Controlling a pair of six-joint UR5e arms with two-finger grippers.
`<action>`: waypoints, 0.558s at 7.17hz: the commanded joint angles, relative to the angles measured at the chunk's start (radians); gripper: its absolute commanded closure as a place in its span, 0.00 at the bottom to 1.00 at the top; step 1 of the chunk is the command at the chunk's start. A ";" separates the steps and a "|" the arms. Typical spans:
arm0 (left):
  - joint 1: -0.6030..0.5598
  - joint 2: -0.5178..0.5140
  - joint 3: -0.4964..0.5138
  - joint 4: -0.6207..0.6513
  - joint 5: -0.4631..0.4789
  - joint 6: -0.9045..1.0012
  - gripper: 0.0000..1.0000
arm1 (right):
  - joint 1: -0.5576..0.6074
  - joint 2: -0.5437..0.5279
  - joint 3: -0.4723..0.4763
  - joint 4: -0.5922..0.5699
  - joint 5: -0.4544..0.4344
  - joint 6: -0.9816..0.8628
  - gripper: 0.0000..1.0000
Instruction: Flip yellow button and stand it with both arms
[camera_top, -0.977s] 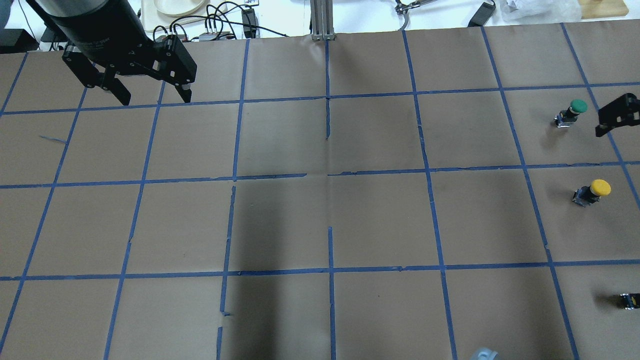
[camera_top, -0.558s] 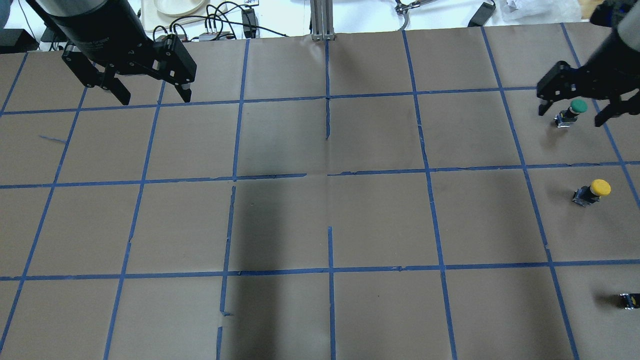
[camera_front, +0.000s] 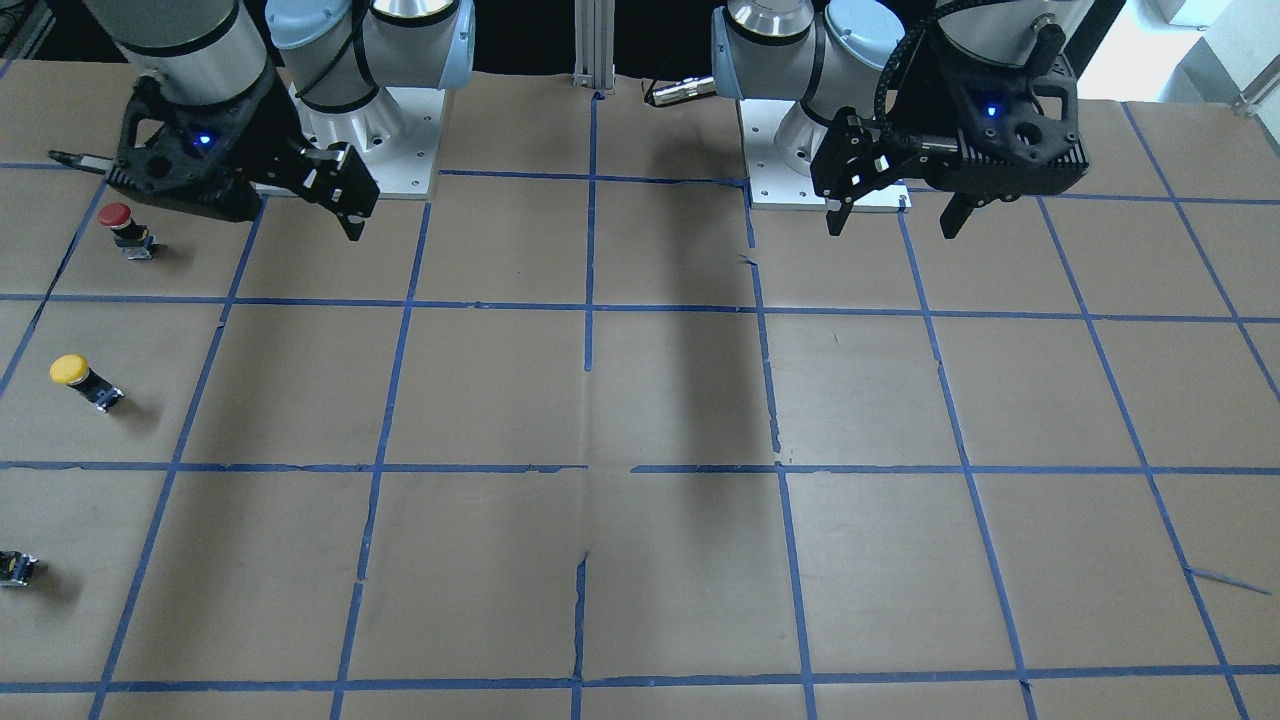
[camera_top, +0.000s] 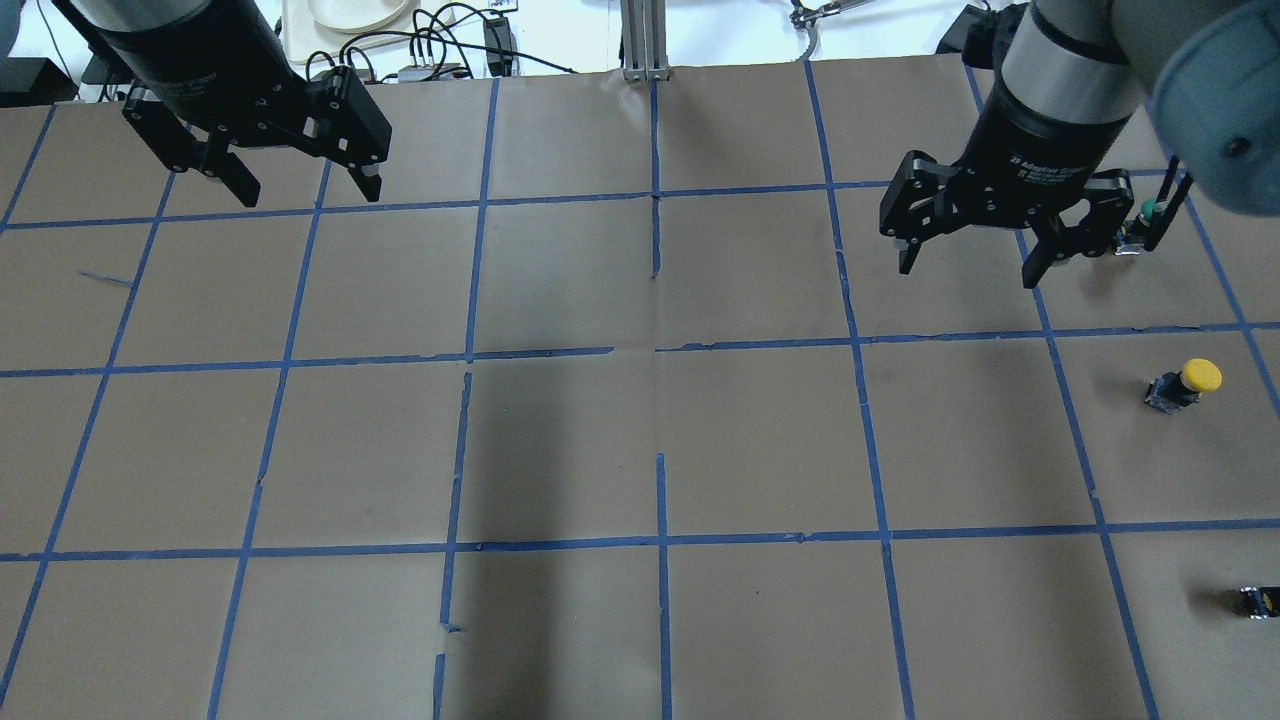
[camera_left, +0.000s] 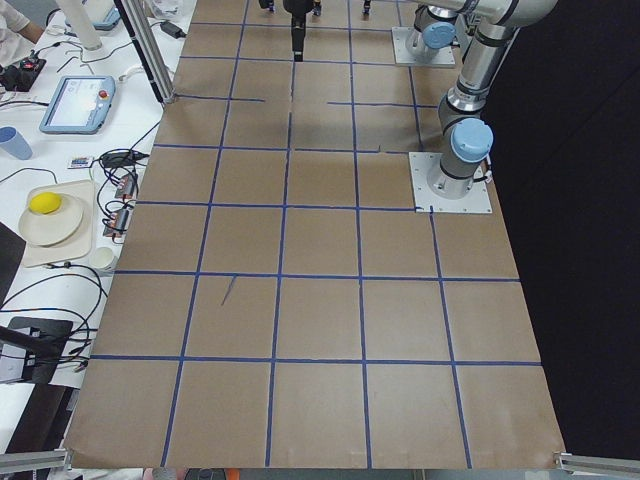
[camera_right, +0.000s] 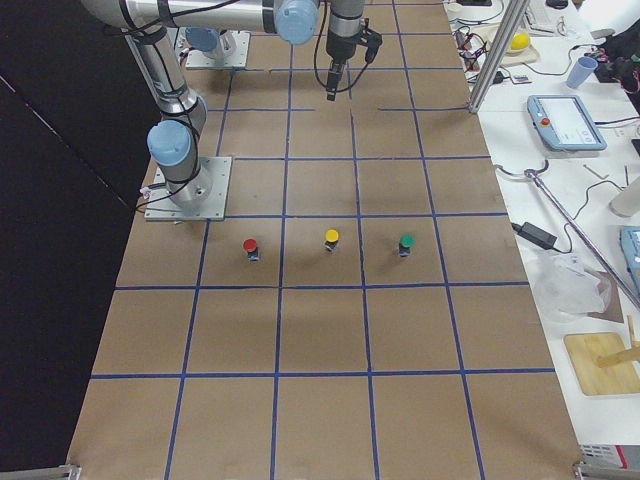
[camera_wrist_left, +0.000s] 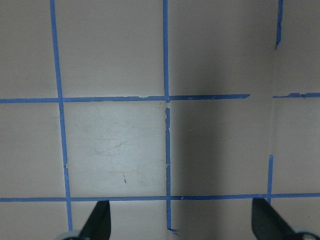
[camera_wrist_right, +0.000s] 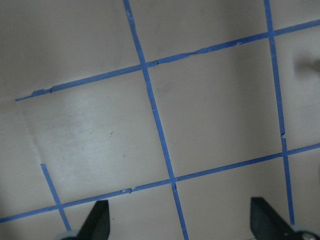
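We see a table (camera_top: 760, 440) covered in brown paper and marked into squares with blue tape. The yellow button (camera_top: 1187, 382) is at the robot's right end of it, and seems to stand on its black body with the round cap uppermost. Nothing touches it.

A red-capped button (camera_right: 250, 247) stands to one side of the yellow button and a green-capped button (camera_right: 406, 244) to the other, the three forming a row with clear gaps between them.

The right gripper (camera_top: 968, 270) hangs in the air, well apart from the yellow button, on the side toward the table's middle. Its two fingers are spread wide with nothing between them.

The left gripper (camera_top: 310, 198) hovers much further from the yellow button, over the opposite half of the table. Its claw is likewise wide apart and holds nothing, and its wrist camera shows only bare paper and tape below
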 joint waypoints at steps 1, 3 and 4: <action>0.001 0.001 -0.001 0.001 -0.001 -0.001 0.00 | 0.035 -0.037 0.002 0.052 -0.004 0.003 0.00; 0.001 0.001 -0.006 0.001 -0.001 -0.001 0.00 | 0.017 -0.050 0.011 0.074 -0.004 0.000 0.00; 0.001 0.001 -0.004 0.003 -0.001 -0.001 0.00 | 0.012 -0.048 0.011 0.074 -0.001 0.000 0.00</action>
